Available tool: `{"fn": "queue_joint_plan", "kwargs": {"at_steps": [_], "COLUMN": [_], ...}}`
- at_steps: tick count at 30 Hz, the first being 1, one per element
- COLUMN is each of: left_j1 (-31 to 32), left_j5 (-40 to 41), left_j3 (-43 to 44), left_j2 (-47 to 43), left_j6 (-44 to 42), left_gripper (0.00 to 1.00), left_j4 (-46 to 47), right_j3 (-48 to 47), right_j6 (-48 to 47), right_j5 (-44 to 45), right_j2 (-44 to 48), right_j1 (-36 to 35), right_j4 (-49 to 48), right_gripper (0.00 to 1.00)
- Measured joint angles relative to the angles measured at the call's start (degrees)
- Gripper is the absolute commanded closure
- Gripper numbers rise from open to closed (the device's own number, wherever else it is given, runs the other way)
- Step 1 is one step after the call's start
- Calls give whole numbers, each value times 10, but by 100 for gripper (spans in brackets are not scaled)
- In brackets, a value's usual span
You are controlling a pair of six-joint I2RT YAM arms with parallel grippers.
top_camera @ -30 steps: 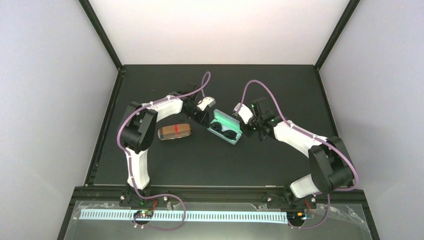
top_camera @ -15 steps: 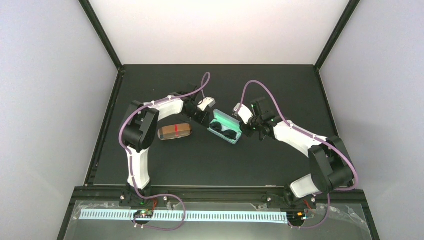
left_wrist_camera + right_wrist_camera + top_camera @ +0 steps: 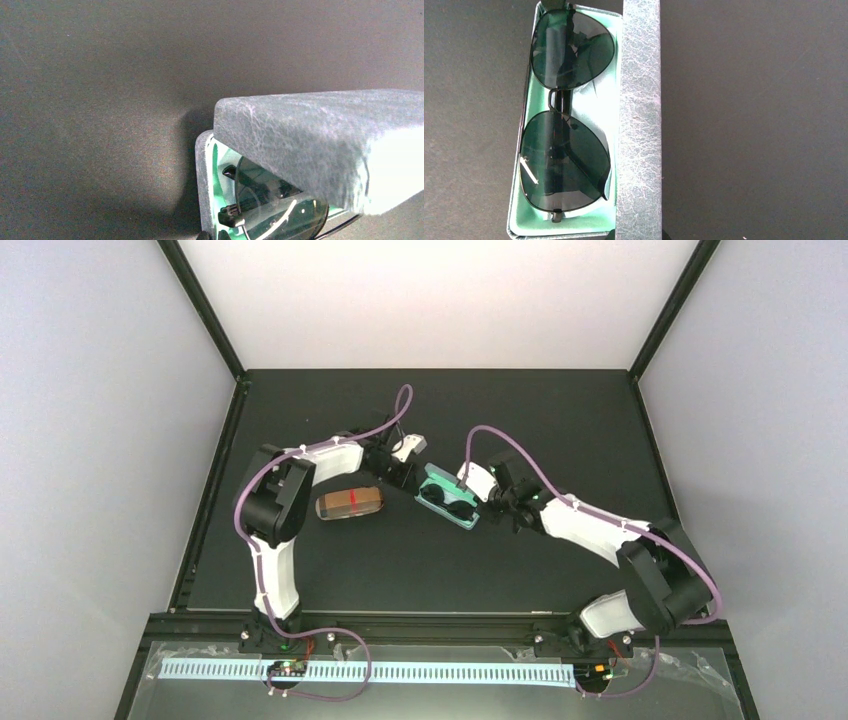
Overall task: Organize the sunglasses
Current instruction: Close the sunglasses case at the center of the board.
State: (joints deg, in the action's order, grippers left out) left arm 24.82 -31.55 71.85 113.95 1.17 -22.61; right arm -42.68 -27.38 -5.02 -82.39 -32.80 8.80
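Left wrist: grey lid point(image 3: 310, 135) above black sunglasses point(image 3: 272, 200)

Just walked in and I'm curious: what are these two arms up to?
A pair of black sunglasses lies in an open blue-grey case with a mint lining. The right gripper appears to pinch the raised lid at its edge, while the left gripper is shut at the case's other end. A closed tan case sits apart to the left.
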Motion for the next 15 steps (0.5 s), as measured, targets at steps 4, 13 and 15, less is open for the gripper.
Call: {"fn": "queue_joint_plan", "kwargs": {"at_steps": [4,13,15], "left_j1": [0,-2,-2], "left_j5": [-1,-2,-2], "left_j3": [-10,-30,-35], "left_j2": [-4,-13,-15], "left_j6": [12,34,38], "left_gripper": [98,98,98], "left_j4": [13,42,48], "right_j3": [18,39,39], "right_j6": [-16,-37,-40], "right_j5": [49,133,146], "right_j2": [7,7,4], "right_j1": [-31,-82,-90], "right_j4": [-18,-42,-43], "right_gripper": [92,85,83]}}
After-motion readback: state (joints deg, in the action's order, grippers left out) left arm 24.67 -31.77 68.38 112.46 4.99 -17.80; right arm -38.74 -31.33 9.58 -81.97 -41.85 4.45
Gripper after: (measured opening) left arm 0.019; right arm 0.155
